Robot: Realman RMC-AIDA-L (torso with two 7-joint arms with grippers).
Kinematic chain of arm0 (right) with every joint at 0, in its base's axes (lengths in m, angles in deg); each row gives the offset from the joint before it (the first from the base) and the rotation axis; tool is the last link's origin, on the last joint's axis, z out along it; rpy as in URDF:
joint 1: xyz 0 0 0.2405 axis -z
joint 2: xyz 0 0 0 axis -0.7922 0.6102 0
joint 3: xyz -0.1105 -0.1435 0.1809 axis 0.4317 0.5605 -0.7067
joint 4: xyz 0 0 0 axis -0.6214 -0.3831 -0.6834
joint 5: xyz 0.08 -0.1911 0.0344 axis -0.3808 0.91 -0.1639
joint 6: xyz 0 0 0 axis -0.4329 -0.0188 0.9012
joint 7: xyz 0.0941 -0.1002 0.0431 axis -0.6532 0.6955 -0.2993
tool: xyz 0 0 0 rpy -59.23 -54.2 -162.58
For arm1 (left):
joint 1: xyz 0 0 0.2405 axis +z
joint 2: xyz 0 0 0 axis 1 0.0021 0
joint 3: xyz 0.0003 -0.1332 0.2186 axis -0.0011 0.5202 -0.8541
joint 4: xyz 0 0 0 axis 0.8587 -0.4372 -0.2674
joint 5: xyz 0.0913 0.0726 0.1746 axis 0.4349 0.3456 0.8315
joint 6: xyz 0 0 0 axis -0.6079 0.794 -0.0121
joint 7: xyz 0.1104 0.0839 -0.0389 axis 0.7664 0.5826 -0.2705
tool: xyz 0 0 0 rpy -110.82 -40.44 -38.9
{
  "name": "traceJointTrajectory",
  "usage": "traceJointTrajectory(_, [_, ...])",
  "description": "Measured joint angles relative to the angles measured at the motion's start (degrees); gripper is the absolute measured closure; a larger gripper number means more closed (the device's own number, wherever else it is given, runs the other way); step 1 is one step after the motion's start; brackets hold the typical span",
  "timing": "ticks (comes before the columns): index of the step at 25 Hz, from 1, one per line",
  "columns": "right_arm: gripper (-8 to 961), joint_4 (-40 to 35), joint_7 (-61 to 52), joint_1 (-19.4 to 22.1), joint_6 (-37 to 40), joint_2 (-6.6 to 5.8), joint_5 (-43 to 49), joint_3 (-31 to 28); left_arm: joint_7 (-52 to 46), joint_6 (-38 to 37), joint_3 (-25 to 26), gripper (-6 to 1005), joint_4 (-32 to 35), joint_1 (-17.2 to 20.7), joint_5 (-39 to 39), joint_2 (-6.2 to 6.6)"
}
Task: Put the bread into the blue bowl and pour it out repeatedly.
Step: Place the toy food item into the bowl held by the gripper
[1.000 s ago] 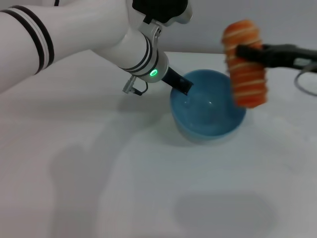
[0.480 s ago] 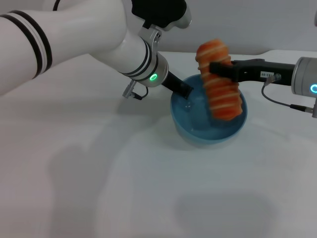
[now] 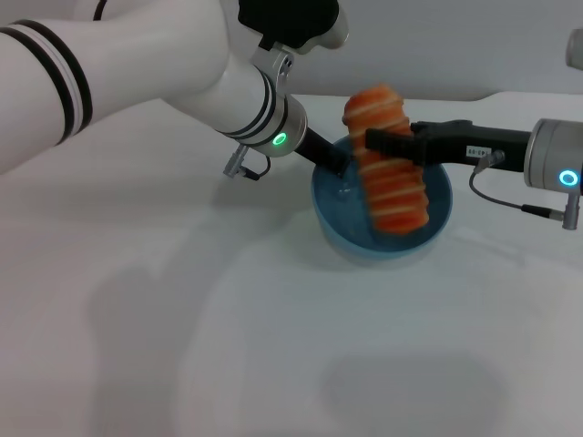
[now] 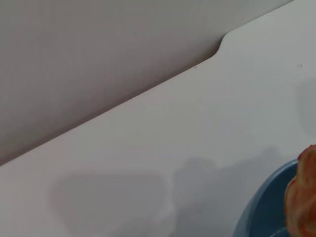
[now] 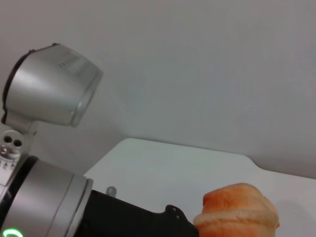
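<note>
The light-blue bowl (image 3: 428, 232) stands on the white table, mid-right in the head view. My left gripper (image 3: 335, 162) is shut on the bowl's left rim. My right gripper (image 3: 375, 144) reaches in from the right, partly open around the orange-brown striped bread (image 3: 390, 177). The bread hangs nearly upright over the bowl, its lower end inside. The left wrist view shows the bowl's rim (image 4: 261, 207) and a bit of bread (image 4: 303, 197). The right wrist view shows the bread's top end (image 5: 237, 210) and the left arm's wrist (image 5: 54, 197).
The white table (image 3: 182, 319) stretches around the bowl. Its far edge meets a grey wall (image 4: 98, 59). My left arm (image 3: 137, 73) crosses the upper left of the head view. A cable (image 3: 510, 200) loops below the right wrist.
My right gripper has carried the bread leftward from beside the bowl's right rim to over the bowl and lowered it in. The left gripper has stayed on the rim.
</note>
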Motion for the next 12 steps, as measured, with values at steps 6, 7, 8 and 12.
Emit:
traceJointTrajectory(6, [463,0.74,-0.67,0.35,0.0,-0.17,-0.03,0.03,0.02,0.08,0.01,1000,-0.01,-0.01,0.01,0.1])
traceJointTrajectory(7, [452,0.75,-0.81,0.42,-0.01,-0.19,-0.04,0.02,0.03,0.12,0.0,1000,-0.05,-0.02,0.01,0.1])
traceJointTrajectory(8, [440,0.77,-0.94,0.55,-0.01,-0.22,-0.05,-0.08,0.03,0.19,0.0,1000,-0.09,-0.02,0.0,0.1])
traceJointTrajectory(12, [363,0.76,-1.21,0.93,0.47,-0.27,-0.05,-0.44,0.08,0.5,0.01,1000,-0.3,-0.04,0.04,0.1])
